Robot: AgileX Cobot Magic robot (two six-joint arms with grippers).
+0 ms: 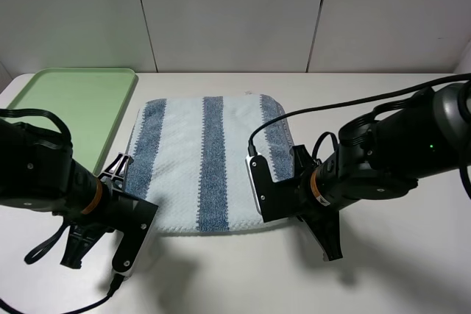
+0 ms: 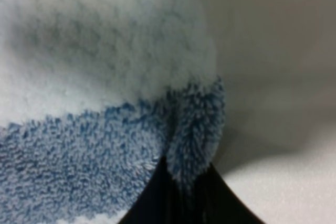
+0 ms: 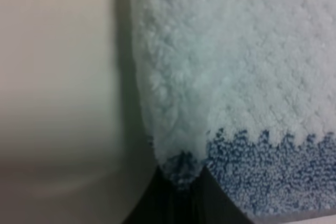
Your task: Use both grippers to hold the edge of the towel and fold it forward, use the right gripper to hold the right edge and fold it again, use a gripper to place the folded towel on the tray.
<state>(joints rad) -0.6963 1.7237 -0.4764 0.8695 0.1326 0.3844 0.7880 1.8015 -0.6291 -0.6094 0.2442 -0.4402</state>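
- Two wrist views show the pinch: left gripper (image 2: 184, 184) clamped on the towel (image 2: 105, 77), right gripper (image 3: 181, 184) likewise.
- Only the high view shows it spread on the table (image 1: 221, 277), tray (image 1: 66, 108) just beside.

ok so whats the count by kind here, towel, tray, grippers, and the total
towel: 1
tray: 1
grippers: 2 (left gripper, right gripper, each shut on a near corner of the towel)
total: 4
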